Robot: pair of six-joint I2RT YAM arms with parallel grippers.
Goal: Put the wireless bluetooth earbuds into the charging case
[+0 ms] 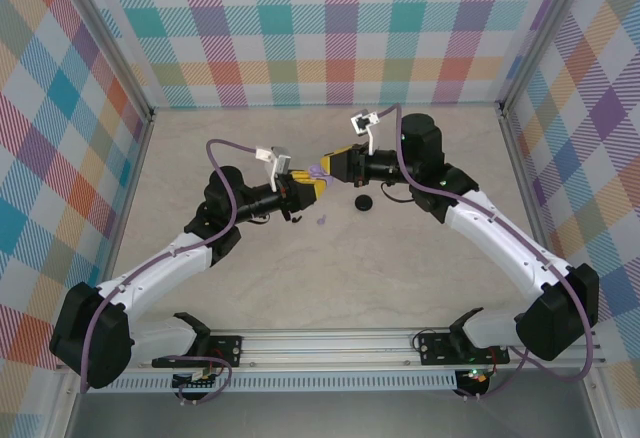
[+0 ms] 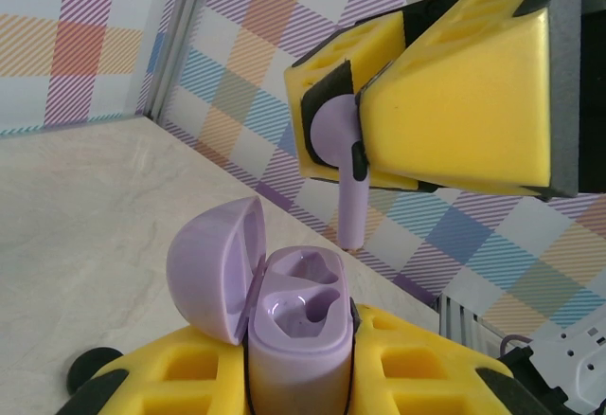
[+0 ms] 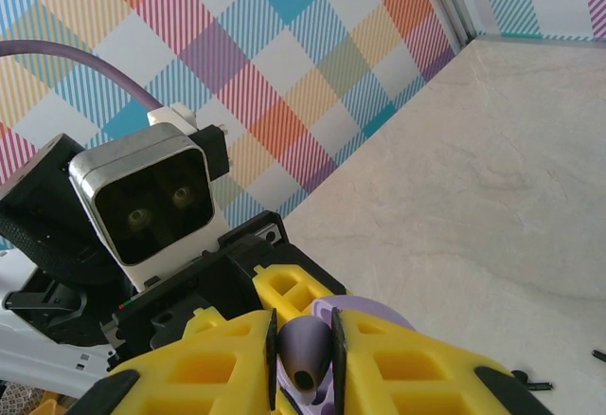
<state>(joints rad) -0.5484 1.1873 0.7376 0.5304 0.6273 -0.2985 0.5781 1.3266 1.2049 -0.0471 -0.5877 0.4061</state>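
Marbled table point(image 1: 400, 268) — left tool point(image 2: 298, 382) clamps empty open case point(image 2: 301, 306); right tool point(image 3: 303, 351) pinches lilac earbud point(image 2: 351, 197).

Lilac earbud point(image 2: 350, 202), head half hidden inside right gripper point(image 2: 355, 140)

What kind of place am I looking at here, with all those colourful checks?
Probably a small robot test booth, not a home: plaid-printed walls box in a beige table, and two arms are bolted to a metal rail along its near edge.
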